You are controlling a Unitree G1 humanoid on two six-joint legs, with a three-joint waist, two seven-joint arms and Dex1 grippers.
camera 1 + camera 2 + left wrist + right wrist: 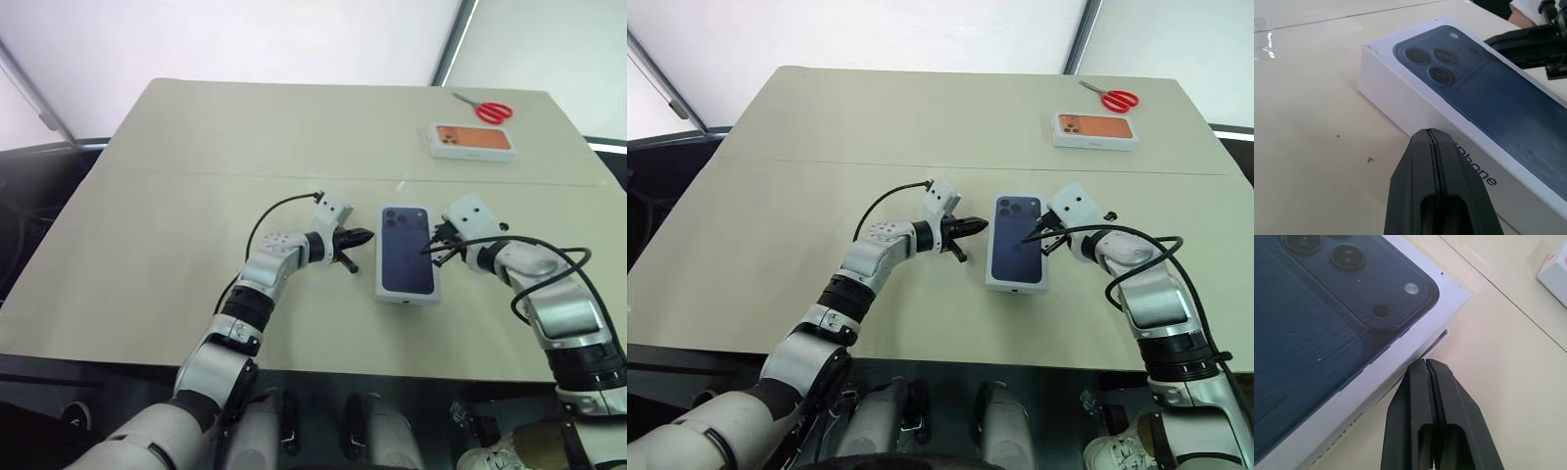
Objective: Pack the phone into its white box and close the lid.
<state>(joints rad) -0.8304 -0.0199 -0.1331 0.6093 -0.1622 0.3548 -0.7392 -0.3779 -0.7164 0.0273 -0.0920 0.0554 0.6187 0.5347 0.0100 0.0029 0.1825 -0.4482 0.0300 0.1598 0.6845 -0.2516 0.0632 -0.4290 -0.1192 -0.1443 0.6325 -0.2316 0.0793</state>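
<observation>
My left pincer (361,237) closed, empty, beside the box | right pincer (431,251) closed at its other side | lidded white box (409,257) mid-desk (196,196), navy phone picture on top | side print ends "phone" | orange-picture box (473,141), red scissors (487,109) far right

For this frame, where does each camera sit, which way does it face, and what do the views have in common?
Left eye and right eye views: on the head, facing forward and down over the table; both arms, the left gripper and the right gripper show.
Left wrist view: along its shut fingers toward the white box.
Right wrist view: along its shut fingers at the box's opposite side.
Shared: the box with the blue phone picture on top.
</observation>
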